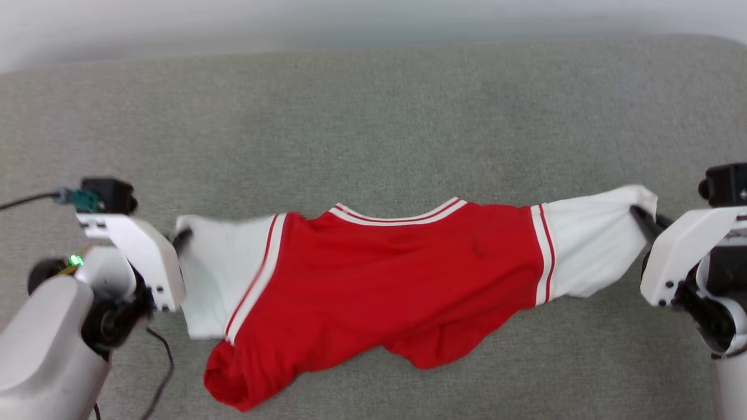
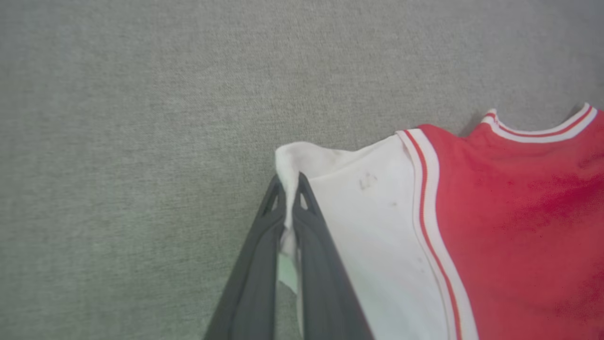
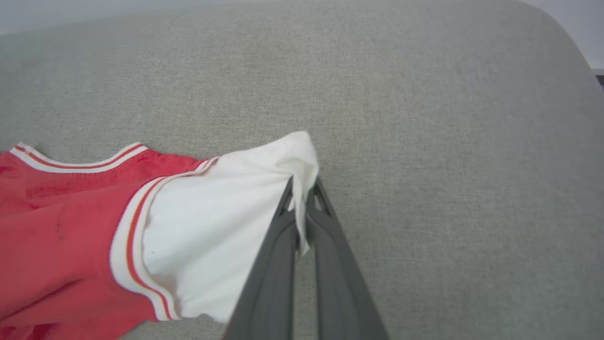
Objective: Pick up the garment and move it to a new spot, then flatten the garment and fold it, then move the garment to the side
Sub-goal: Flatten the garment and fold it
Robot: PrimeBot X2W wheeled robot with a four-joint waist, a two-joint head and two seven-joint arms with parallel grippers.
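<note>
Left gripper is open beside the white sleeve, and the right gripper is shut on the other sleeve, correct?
Not quite. The left gripper is shut too, with the garment's white sleeve clamped in it, as the left wrist view shows. The right gripper is shut on the other sleeve, as you said.

Left arm (image 1: 41, 338): pale grey rounded forearm, white angular wrist shell (image 1: 143, 254) with dark screws (image 1: 165, 287), black camera block (image 1: 110, 194) on top with teal plug (image 1: 84, 199) and black cable (image 1: 23, 201), a green light (image 1: 74, 260). Right arm (image 1: 683, 256): same white shell, black block. Left gripper (image 2: 289, 182) and right gripper (image 3: 303, 184): slim dark grey fingers (image 2: 321, 264) with triangular cut-outs near the tips.
</note>
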